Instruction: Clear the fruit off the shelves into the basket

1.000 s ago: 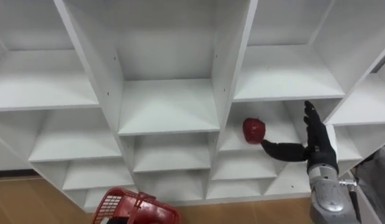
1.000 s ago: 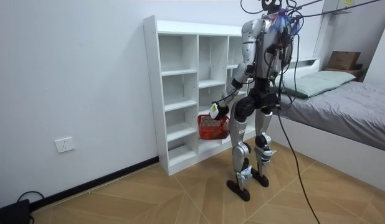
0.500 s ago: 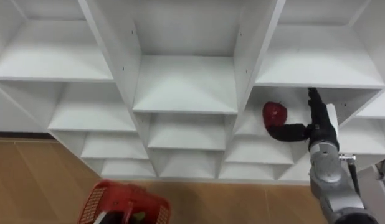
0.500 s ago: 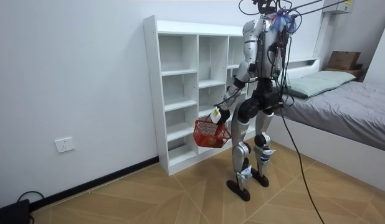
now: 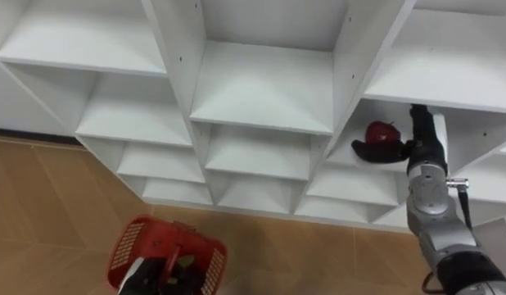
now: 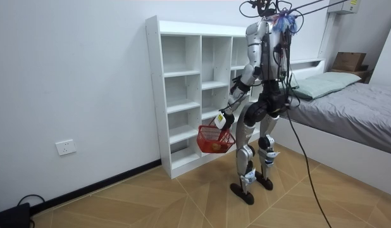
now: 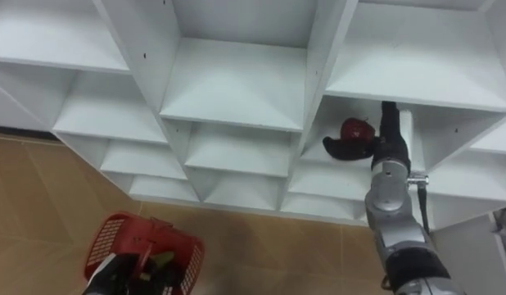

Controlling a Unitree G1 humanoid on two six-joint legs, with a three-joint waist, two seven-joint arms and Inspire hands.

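- Robot stands right up against the white closet [image 5: 261,86], facing it. A bed [image 6: 353,107] is just behind it on the room view's right.
- The red fruit [image 5: 382,131] sits on a shelf in one of the cubbies in the column on the right of the eye views, near the cubby's front edge.
- The right hand [image 5: 418,147] is reaching into that cubby. Its fingers are straight up just beside the fruit and the thumb is stretched out under the front of it, so it's apart and cupping, not closed on it.
- The left hand [image 5: 145,274] hangs low at the robot's side, curled round the handle of a red basket [image 5: 130,242].
- The basket dangles over the wooden floor [image 5: 48,213] in front of the closet's bottom shelves. There's something in it, but I can't tell what.
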